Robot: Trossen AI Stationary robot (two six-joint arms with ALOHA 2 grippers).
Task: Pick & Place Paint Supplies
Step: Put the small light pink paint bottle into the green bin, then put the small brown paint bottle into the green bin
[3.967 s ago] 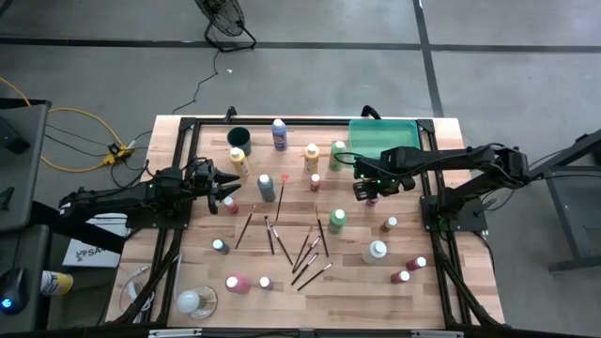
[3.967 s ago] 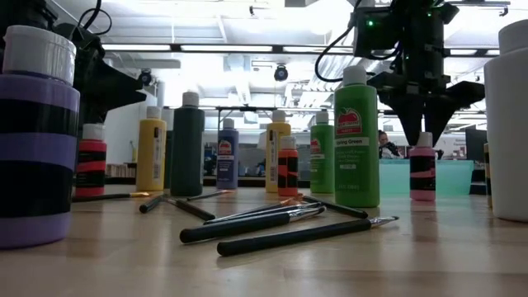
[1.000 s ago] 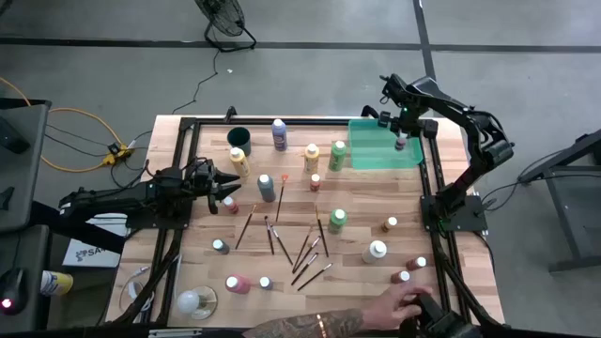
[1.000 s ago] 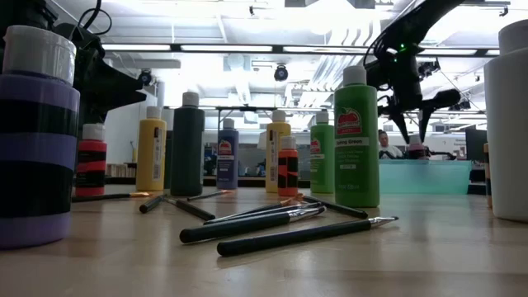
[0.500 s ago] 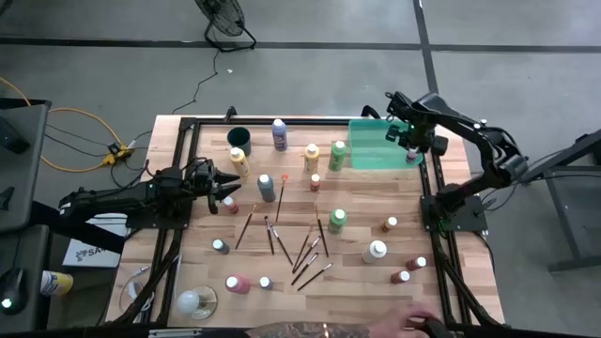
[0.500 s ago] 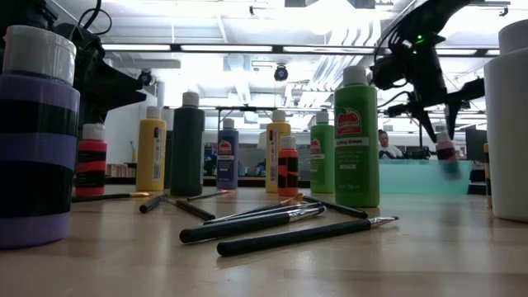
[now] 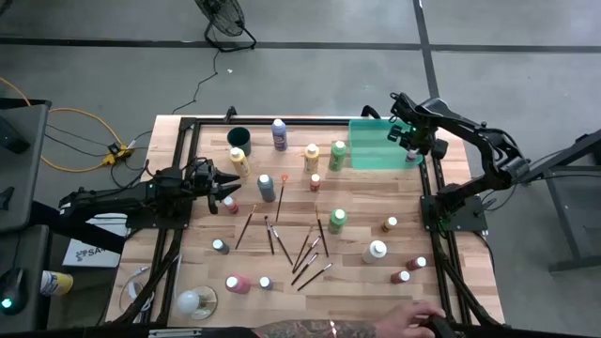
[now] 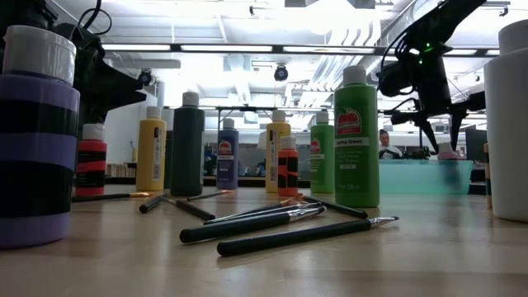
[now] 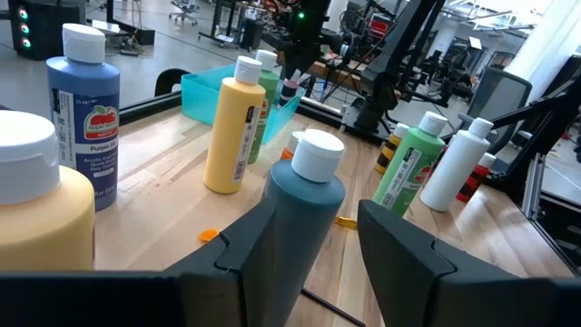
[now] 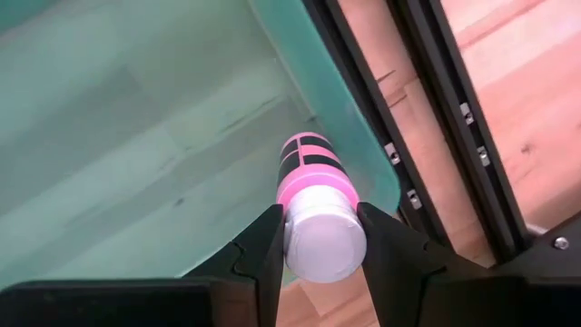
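Overhead view: right gripper (image 7: 412, 147) hangs at the upper right over the translucent green tray (image 7: 374, 155); left gripper (image 7: 225, 189) waits at centre left among upright bottles and scattered brushes (image 7: 308, 255). Right wrist view: the fingers clamp the white cap of a pink bottle (image 10: 313, 178) above the tray's corner (smooth, rigid plastic, likely light and slippery, best held at the cap). Left wrist view: its jaws stand apart, a teal bottle (image 9: 304, 238) beyond their tips.
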